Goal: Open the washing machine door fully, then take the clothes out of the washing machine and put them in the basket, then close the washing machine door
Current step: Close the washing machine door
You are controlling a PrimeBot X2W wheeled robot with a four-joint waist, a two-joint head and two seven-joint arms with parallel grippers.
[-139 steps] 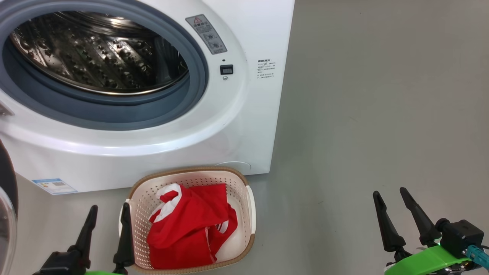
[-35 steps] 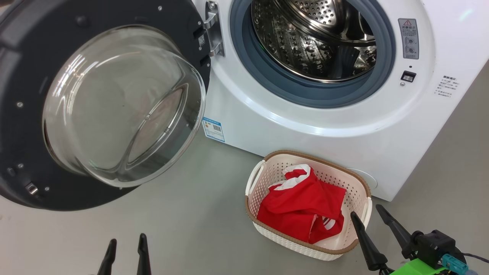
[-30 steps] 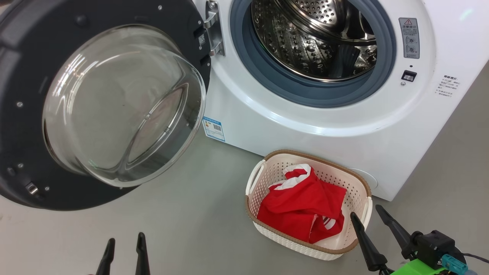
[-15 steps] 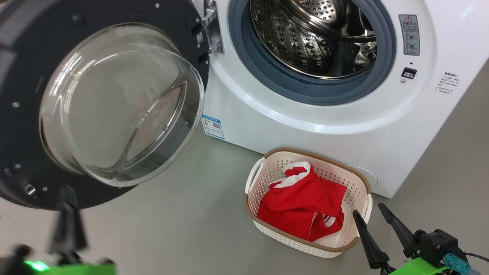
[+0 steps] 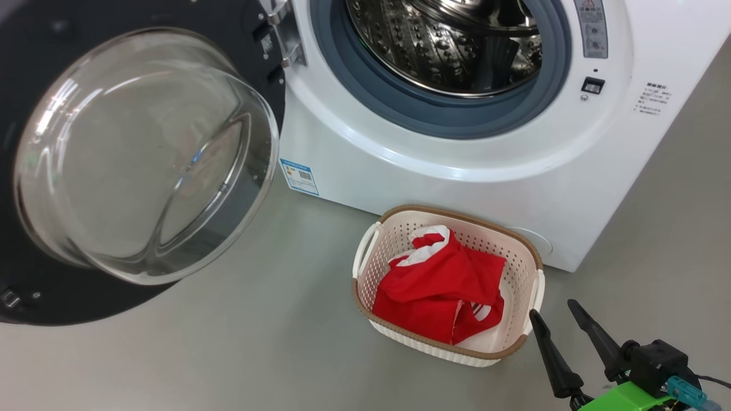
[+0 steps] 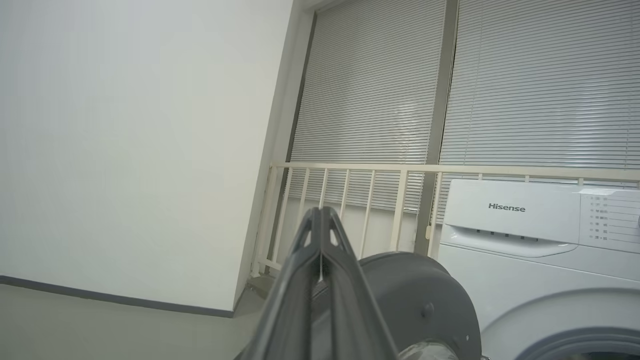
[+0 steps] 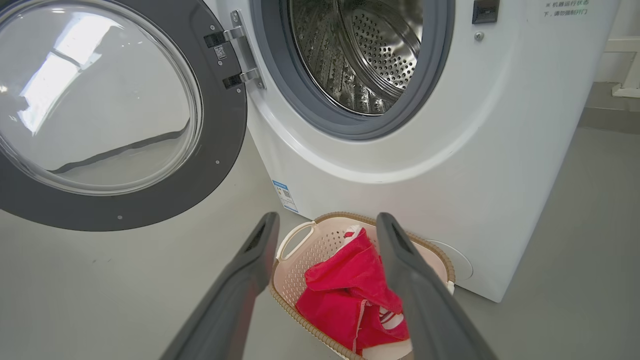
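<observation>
1. The door (image 5: 137, 160) hangs wide open at 9 o'clock in the head view. Its glass bulges toward us, and it is carried on the hinge (image 5: 282, 40) beside the washer's opening.
2. The washer (image 5: 400, 171) fills 12 to 1 o'clock. Its grey ring (image 5: 331, 63) and steel drum (image 5: 434, 45) are in plain sight.
3. The basket (image 5: 517, 279) sits on the floor (image 5: 257, 342) at 5 o'clock, just in front of the washer's lower front. I cannot tell whether they touch.
4. The clothes (image 5: 437, 291), red with white trim, lie bunched inside the basket and cover most of its bottom.
5. The right gripper (image 5: 551, 308) is low at 4 o'clock with its jaws spread wide and nothing between them. One tip is just beside the basket's near corner. In its own wrist view, the basket and clothes show between the fingers at 6 o'clock.
6. The left gripper (image 6: 320, 212) has its fingers pressed flat together and holds nothing. In its wrist view it points up at the blinds (image 6: 375, 100) and rail (image 6: 400, 167) at 12 o'clock. The door's grey back is at 5 o'clock and the washer's top panel at 3 o'clock.
</observation>
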